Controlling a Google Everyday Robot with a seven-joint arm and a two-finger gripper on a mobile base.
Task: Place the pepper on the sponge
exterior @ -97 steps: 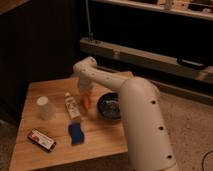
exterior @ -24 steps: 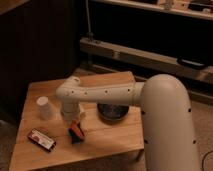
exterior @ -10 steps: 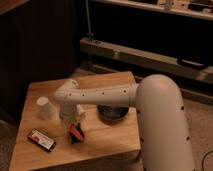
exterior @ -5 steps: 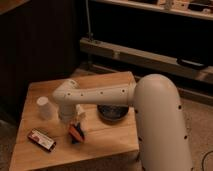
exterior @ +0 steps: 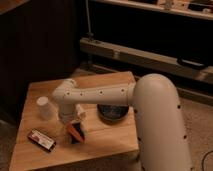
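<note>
The orange pepper (exterior: 74,128) shows at the front middle of the wooden table (exterior: 107,145), lying against the top of the dark-blue sponge (exterior: 78,136). My gripper (exterior: 70,121) comes down from the white arm's wrist (exterior: 65,97) and sits right over the pepper and the sponge's left end. The gripper covers part of both things. Whether the pepper lies free on the sponge cannot be made out.
A white tube (exterior: 80,111) lies just behind the sponge. A white cup (exterior: 44,107) stands at the left, and a flat red-and-white box (exterior: 41,140) lies at the front left. A dark bowl (exterior: 112,113) sits right of the gripper, under the arm.
The wrist has shifted slightly to the left over the last second. The gripper and the pepper stay at the sponge.
</note>
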